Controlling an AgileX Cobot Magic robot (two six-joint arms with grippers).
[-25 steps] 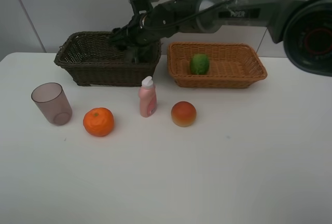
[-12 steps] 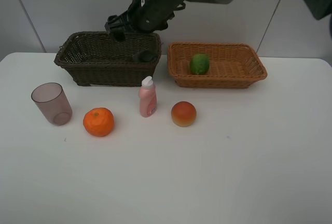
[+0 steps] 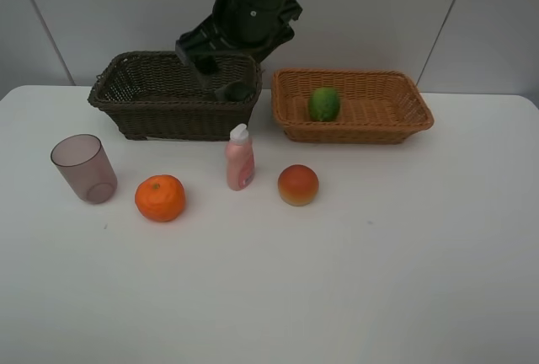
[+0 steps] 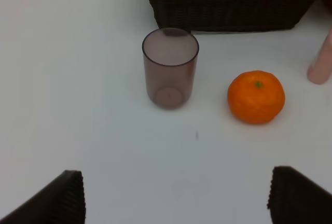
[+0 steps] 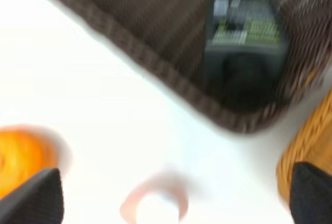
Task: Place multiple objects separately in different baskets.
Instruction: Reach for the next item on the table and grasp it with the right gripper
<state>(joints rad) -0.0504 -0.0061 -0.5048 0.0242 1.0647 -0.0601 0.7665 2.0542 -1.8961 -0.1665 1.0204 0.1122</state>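
Right gripper (image 5: 171,195) has let go and lifted clear of the dark basket (image 3: 152,115) at 11 o'clock: jaws wide, nothing between them, and the black bottle (image 3: 236,91) now lies loose in that basket's 4 o'clock corner. Left gripper (image 4: 179,195) is open and empty too, facing the cup (image 3: 82,168) and tangerine (image 3: 160,197). My read is two placed, counting the lime (image 3: 323,104) in the tan basket (image 3: 370,132) at 1 o'clock; cup, tangerine, pink bottle (image 3: 239,159) and red fruit (image 3: 298,184) are left.

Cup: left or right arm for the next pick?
Left, likely. The left gripper is open and faces the cup, with bare table between. The right gripper hangs over the dark basket, off to the cup's far side.
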